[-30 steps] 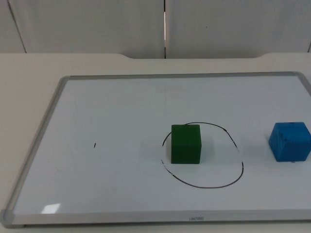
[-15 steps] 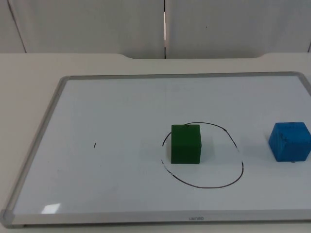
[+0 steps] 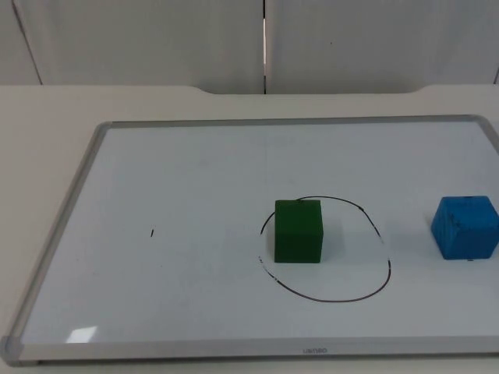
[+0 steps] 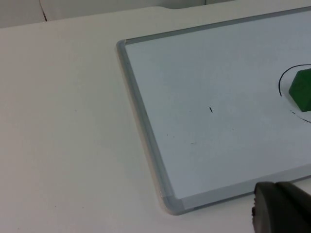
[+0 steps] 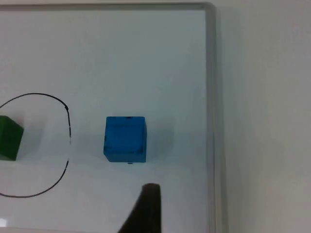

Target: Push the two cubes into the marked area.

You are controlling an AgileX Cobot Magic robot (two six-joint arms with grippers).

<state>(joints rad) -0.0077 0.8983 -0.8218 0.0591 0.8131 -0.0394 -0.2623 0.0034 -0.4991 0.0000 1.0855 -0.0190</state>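
Green cube: your green cube (image 3: pixel 298 231) sits on the whiteboard (image 3: pixel 179 179), inside the drawn ring (image 3: pixel 387 265) at its left side, its lower left corner touching or just over the line. Judged from here, that half of the job is as good as done.
Blue cube: the blue cube (image 3: pixel 465 227) stands well outside the ring, off to the right near the whiteboard's right frame. This is the one you have left to move.
Right pincer: the right pincer (image 5: pixel 146 213) hangs high above the table, one dark fingertip only looking close to the blue cube in its own wrist view. I cannot tell whether its fingers are open or closed.
Why there: from that spot the cube is within easy reach, but a push toward the ring needs the finger on the cube's far side, the face toward the frame.
Left pincer: the left pincer (image 4: pixel 282 208) waits over the counter (image 4: pixel 63 126) by the board's near left corner. Its fingers are closed.
Risk: push off-centre and the cube may turn and slide wide.
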